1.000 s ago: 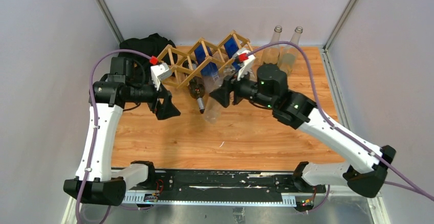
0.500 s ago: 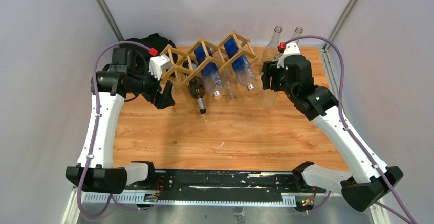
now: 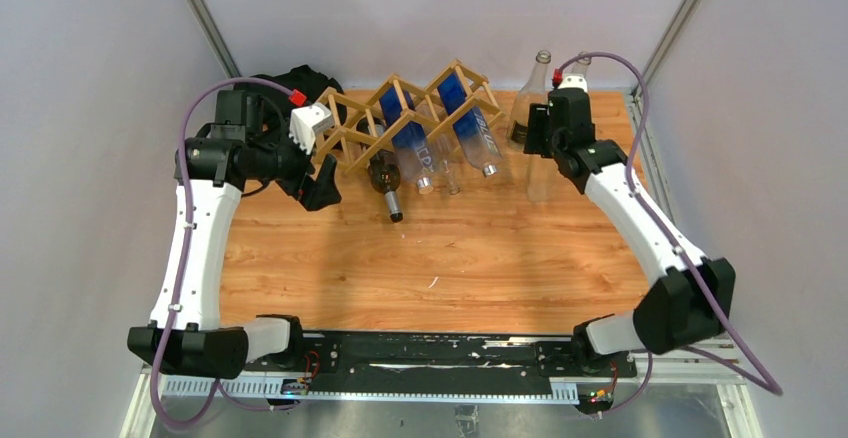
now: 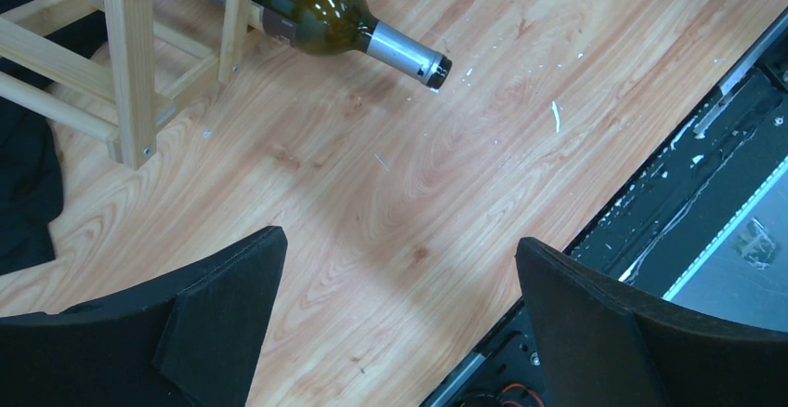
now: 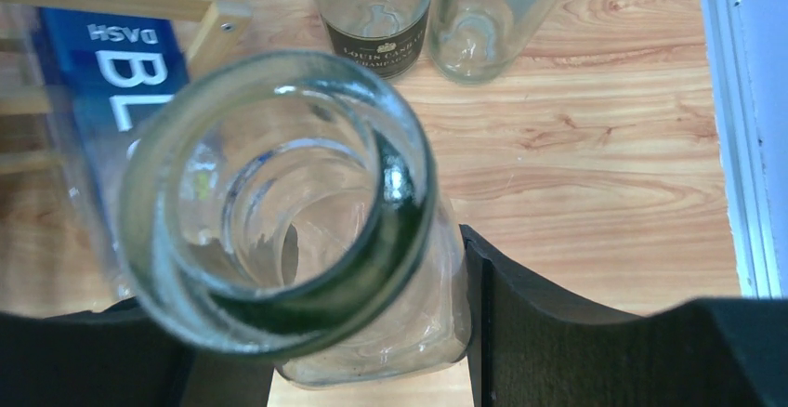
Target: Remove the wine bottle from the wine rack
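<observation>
Black and spread wide with nothing between its jaws, the left tool [image 4: 398,240] hovers well above the orange-brown wooden table [image 4: 390,175] in the lower half of the left wrist view. Beyond it, toward the upper left of that frame, lies the wine bottle [image 4: 316,12]. It is dark green glass with a strip of label at the shoulder, a silver-grey sleeve on the neck and a dark cap. Its body rests in a bottom cell of the wine rack [image 4: 130,63], and its neck pokes out free over the table. The long axis runs from the rack toward the near edge, slanting from upper left to lower right in the wrist view. In the top view the left tool sits near the bottle's left, by the rack's left end, so the left arm looks the nearer one. With slats crossing above the body, I judge it must slide out neck-first along that axis rather than lift straight up. Farther right, the right tool [image 5: 321,277] is clamped on a clear bottle [image 5: 409,203], upright off the rack's right end, so that arm is occupied. Blue-labelled bottles [image 3: 408,128] lie higher in the rack, and upright bottles [image 5: 376,7] stand at the table's far right.
</observation>
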You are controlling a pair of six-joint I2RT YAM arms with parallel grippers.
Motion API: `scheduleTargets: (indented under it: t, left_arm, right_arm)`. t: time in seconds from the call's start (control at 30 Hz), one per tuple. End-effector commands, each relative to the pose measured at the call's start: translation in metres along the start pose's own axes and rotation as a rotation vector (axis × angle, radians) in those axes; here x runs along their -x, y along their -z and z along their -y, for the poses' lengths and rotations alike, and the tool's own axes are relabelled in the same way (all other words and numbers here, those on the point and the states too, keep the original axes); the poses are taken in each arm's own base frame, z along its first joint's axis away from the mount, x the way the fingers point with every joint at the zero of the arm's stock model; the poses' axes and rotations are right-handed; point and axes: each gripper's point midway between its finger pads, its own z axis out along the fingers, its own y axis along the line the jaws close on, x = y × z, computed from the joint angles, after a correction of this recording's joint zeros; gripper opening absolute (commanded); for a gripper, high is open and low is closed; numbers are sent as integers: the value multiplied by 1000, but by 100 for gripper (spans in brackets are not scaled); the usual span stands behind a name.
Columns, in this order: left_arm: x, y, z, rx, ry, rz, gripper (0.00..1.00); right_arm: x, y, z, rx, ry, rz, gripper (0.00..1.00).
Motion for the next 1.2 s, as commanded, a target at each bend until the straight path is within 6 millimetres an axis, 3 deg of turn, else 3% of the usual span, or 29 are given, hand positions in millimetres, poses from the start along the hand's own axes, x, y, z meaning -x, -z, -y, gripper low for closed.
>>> scheduleTargets:
  t: [0.0,0.27,0.47,0.87,1.17]
  left_arm:
    - [6,5,2,5,-26,16,100]
    - [6,8,8,-8,-61,36,100]
    - [7,9,9,-14,-74,43,100]
    - [4,9,11,-17,-101,44,100]
    - [3,12,13,-12,-135,53,100]
  right_arm:
    - [32,-32,1,-17,-59,102,0]
    - [32,-81,-11,-10,-105,117,0]
    - [32,-103,-22,28,-128,161,0]
    - [11,-133,-34,67,-151,177,0]
    - [-2,-141,-33,71,-115,197,0]
